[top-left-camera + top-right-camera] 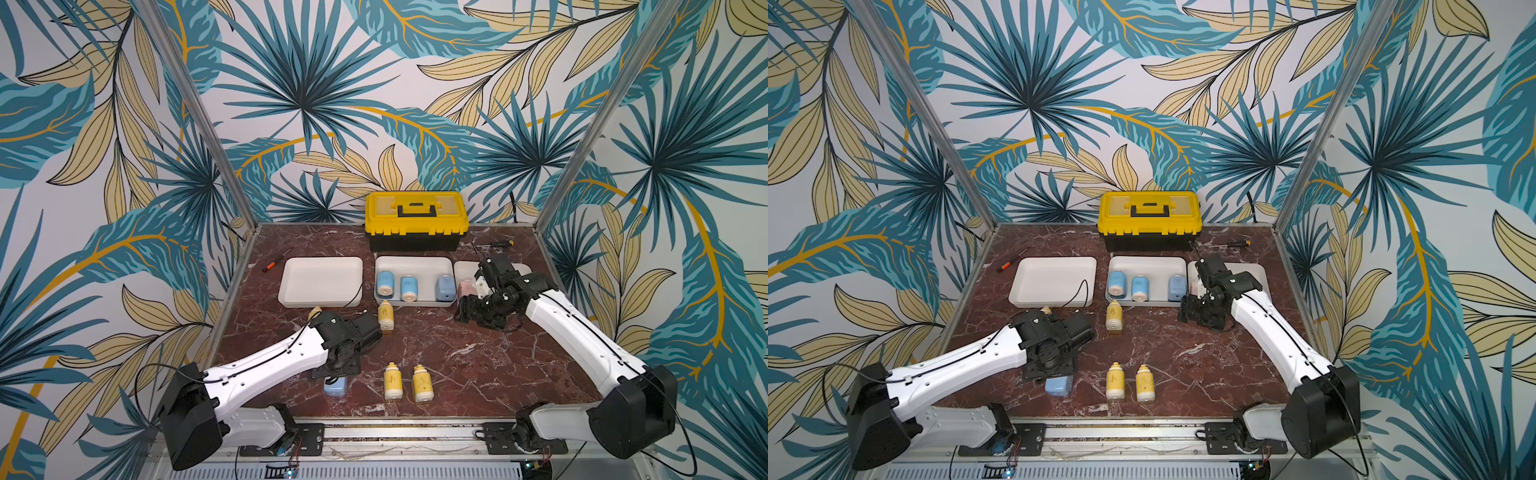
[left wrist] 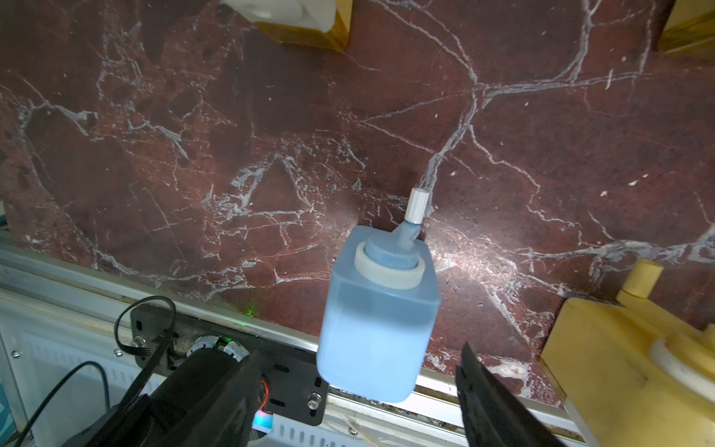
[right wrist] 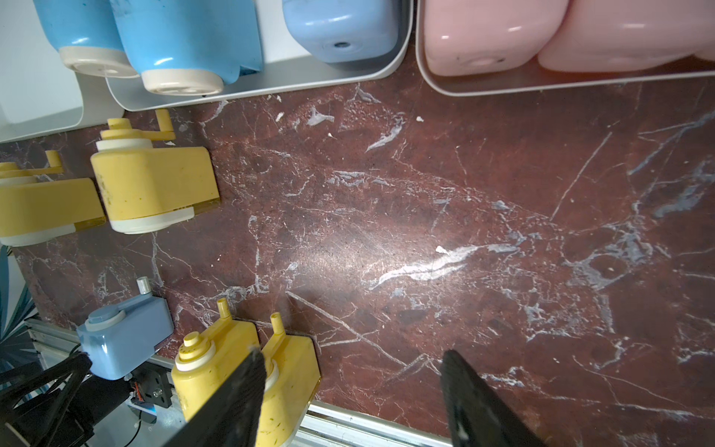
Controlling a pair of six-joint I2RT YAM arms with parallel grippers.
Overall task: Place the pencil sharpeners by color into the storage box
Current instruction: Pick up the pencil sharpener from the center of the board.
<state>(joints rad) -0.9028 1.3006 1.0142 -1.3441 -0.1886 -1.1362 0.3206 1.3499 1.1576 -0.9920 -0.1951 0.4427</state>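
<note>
Left hand (image 2: 358,363) astride blue sharpener (image 2: 377,309)

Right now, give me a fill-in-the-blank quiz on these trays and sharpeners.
The middle tray holds ___ blue sharpeners.
The left tray is ___.
The right tray holds ___ sharpeners.
The open left gripper flanks a ___ sharpener.
Missing words: three, empty, pink, blue.

3 blue sharpeners (image 1: 1139,288) sit in the middle tray (image 1: 1148,259), near the yellow toolbox (image 1: 1149,220).
</note>
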